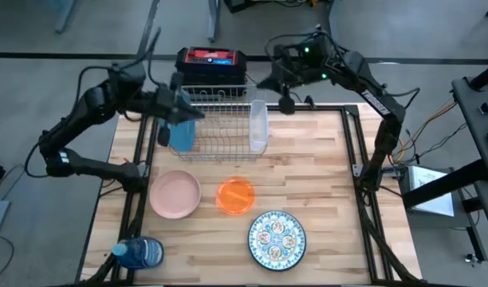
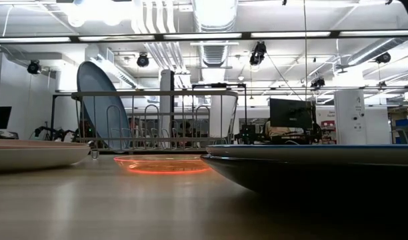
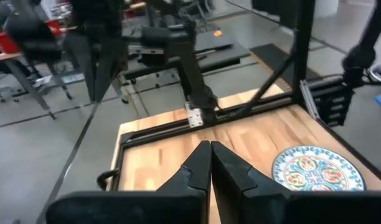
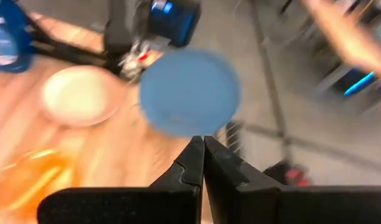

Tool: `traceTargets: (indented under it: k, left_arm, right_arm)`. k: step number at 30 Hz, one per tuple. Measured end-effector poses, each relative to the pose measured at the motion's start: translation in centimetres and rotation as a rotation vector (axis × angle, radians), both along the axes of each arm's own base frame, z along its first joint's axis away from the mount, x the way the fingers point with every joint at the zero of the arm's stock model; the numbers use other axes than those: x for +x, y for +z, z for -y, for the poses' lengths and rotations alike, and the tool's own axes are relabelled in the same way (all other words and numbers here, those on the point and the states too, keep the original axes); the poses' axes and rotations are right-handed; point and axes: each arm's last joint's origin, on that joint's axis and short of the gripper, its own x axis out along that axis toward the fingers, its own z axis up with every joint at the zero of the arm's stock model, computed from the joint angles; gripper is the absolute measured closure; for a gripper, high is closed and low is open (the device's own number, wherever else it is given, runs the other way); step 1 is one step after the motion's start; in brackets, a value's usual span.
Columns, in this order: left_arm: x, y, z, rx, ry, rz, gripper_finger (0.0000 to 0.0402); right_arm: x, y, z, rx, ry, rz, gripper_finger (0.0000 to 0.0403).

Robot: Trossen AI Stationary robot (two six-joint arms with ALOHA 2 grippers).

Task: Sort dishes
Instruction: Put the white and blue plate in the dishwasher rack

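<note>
Patterned plate [image 1: 277, 237]: lies flat at the table's [image 1: 324, 183] front edge, nearest the low camera, filling that view's right foreground.
Orange bowl [image 1: 235, 195]: on the table just behind the patterned plate, beside the pink dish [image 1: 175, 194].
Blue plate [image 1: 181, 132]: stands on edge in the left end of the wire rack [image 1: 220, 119] at the table's back.
Pale container [image 1: 258, 126]: upright at the rack's right end.
Bottle [image 1: 140, 253]: lies at the front left corner.
Left gripper [image 1: 190, 109]: above the rack by the blue plate, jaws together, holding nothing.
Right gripper [image 1: 268, 80]: raised over the rack's back right, jaws together, empty.
</note>
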Motion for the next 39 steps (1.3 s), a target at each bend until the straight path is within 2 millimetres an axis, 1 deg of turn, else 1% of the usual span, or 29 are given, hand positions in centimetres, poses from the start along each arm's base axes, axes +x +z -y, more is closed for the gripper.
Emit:
traceTargets:
  k: [3,5,8,11,13,17,19,23,26,30,35,39]
  left_arm:
    - [1.0,-0.2,1.6,0.023,-0.009,-0.021,0.0401]
    - [1.5,-0.4,2.5,0.033,0.017,-0.035,0.0401]
    - [1.7,-0.6,3.7,0.042,0.029,-0.065,0.0401]
    - [1.8,-0.8,4.5,0.032,-0.007,-0.086,0.0401]
    - [1.9,-0.8,5.0,0.025,-0.027,-0.087,0.0401]
    - [1.8,-0.8,5.5,0.021,-0.05,-0.084,0.0401]
    - [1.8,-0.8,5.7,0.022,-0.057,-0.085,0.0401]
    - [1.9,-0.9,5.8,0.022,-0.063,-0.086,0.0401]
    - [2.1,-1.4,5.8,0.02,-0.063,-0.104,0.0401]
    - [3.0,-2.5,5.7,0.042,-0.072,-0.126,0.0401]
    - [4.5,-3.8,5.6,0.108,-0.095,-0.166,0.0401]
    - [5.8,-4.6,5.5,0.116,-0.103,-0.196,0.0401]
  right_arm:
    - [-0.3,-0.6,-1.0,0.081,-0.007,-0.073,0.0402]
    - [-0.3,-1.0,-1.6,0.114,-0.008,-0.117,0.0402]
    - [0.0,-1.7,-2.7,0.143,-0.007,-0.178,0.0402]
    - [0.3,-2.6,-4.2,0.153,0.034,-0.219,0.0403]
    - [0.1,-3.0,-5.3,0.143,0.072,-0.24,0.0403]
    - [-1.3,-3.3,-7.2,0.145,0.1,-0.23,0.0403]
    - [-2.4,-3.4,-8.0,0.14,0.094,-0.198,0.0403]
    - [-4.8,-4.6,-9.5,0.152,0.05,-0.143,0.0403]
    - [-6.5,-6.6,-10.4,0.191,-0.031,-0.156,0.0403]
    - [-8.1,-10.4,-11.4,0.255,-0.111,-0.213,0.0403]
    - [-9.2,-15.4,-12.7,0.35,-0.162,-0.305,0.0403]
    - [-9.4,-19.2,-13.8,0.405,-0.182,-0.379,0.0403]
